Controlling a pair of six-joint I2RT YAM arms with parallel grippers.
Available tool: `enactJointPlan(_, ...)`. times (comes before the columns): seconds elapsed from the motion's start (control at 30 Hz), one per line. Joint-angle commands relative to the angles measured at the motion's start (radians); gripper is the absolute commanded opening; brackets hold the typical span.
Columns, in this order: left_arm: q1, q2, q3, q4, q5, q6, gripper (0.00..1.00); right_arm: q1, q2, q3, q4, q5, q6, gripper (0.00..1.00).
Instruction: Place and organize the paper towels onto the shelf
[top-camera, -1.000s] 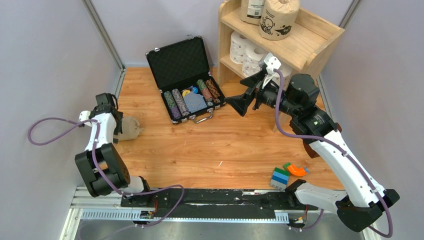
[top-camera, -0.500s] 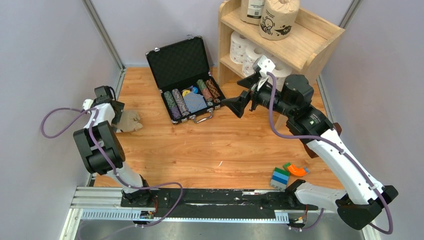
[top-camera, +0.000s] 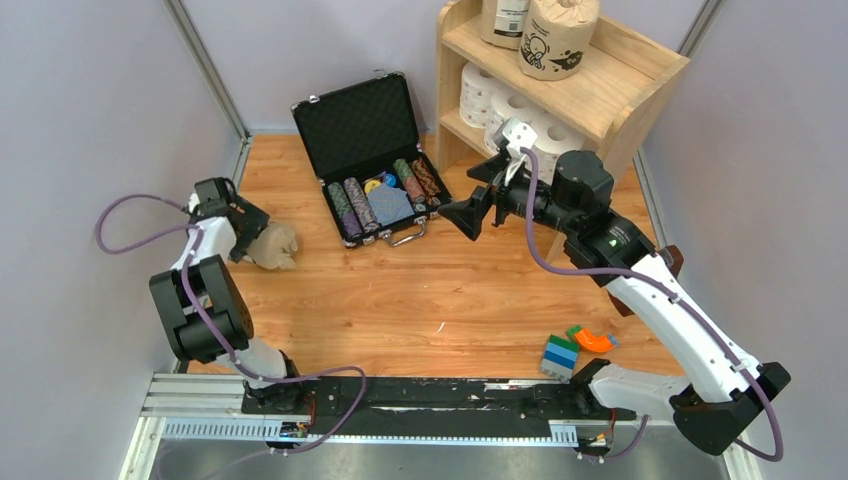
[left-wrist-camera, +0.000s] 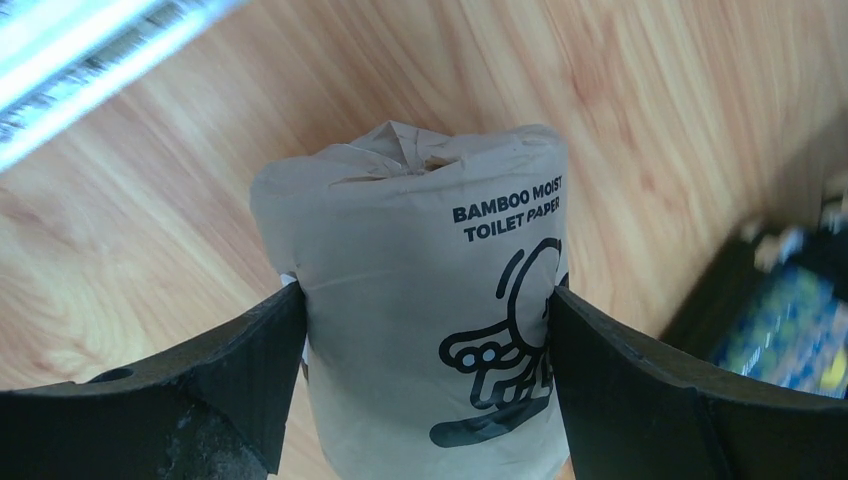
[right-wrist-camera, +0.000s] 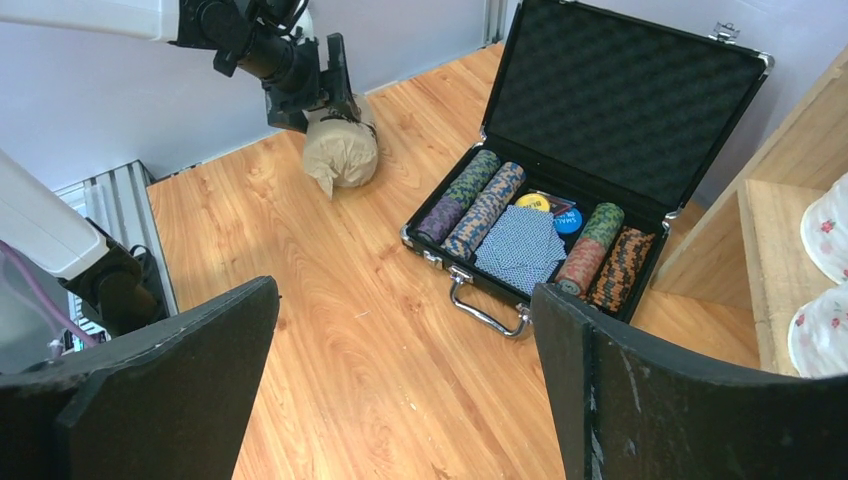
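Note:
My left gripper (top-camera: 256, 234) is shut on a tan-wrapped paper towel roll (top-camera: 274, 247) with black cartoon print, low over the wood floor near the left wall. The left wrist view shows the roll (left-wrist-camera: 430, 290) gripped between both fingers. The right wrist view shows the roll (right-wrist-camera: 341, 150) and the left gripper (right-wrist-camera: 318, 92). My right gripper (top-camera: 470, 214) is open and empty, in front of the shelf (top-camera: 610, 85). Two tan rolls (top-camera: 556, 36) stand on the shelf's top. Three white rolls (top-camera: 515, 106) sit on its inner board.
An open black case (top-camera: 376, 150) with poker-chip rows lies between the grippers, left of the shelf; it also shows in the right wrist view (right-wrist-camera: 600, 110). Stacked coloured blocks (top-camera: 560, 354) and an orange piece (top-camera: 594, 341) lie near the right arm's base. Walls close both sides.
My left gripper has closed on the tan roll near the left wall. My right gripper has barely moved, still open.

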Motion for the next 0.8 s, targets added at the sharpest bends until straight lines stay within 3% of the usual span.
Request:
enactJointPlan(0.0, -0.087, -0.070, -0.102, -0.060, 0.203, 0.165, 0.70, 0.011, -0.011, -0.020, 0.053, -0.022, 0.006, 1.00)
enactJointPlan(0.27, -0.335, -0.233, -0.236, -0.008, 0.313, 0.247, 0.63, 0.016, 0.020, -0.005, 0.024, -0.036, 0.076, 1.00)
enactJointPlan(0.57, -0.595, -0.370, -0.321, 0.033, 0.314, 0.248, 0.57, 0.017, 0.110, 0.026, -0.054, -0.070, 0.145, 0.99)
enactJointPlan(0.77, -0.761, -0.486, -0.350, 0.093, 0.275, 0.332, 0.55, 0.017, 0.173, 0.041, -0.077, -0.110, 0.206, 0.99)
